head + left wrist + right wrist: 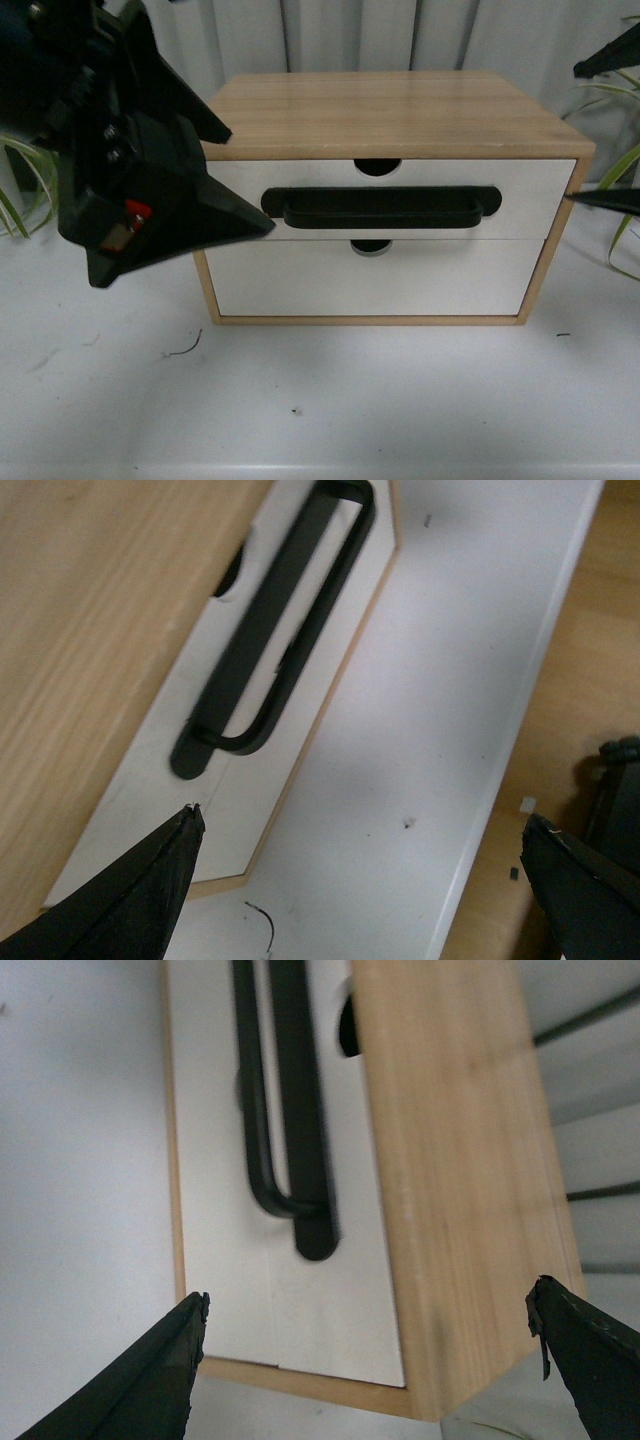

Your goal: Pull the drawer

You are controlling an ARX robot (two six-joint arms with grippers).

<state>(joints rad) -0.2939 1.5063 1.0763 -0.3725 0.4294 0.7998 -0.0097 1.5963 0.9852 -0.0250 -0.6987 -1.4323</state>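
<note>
- The drawer [530, 195], uppermost in the cabinet [380, 110], is showing a white front, a long black handle [380, 207] and a half-round notch [377, 166].
- The left gripper [360, 820] and right gripper [368, 1295] are gaping, holding nothing.

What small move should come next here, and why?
Probably ease the right gripper toward the right end of the handle and close there. The drawer looks fully shut, the gripper is open beside the cabinet, and nothing touches the handle yet.

Wooden cabinet [400, 115] on white table [330, 400]
</note>
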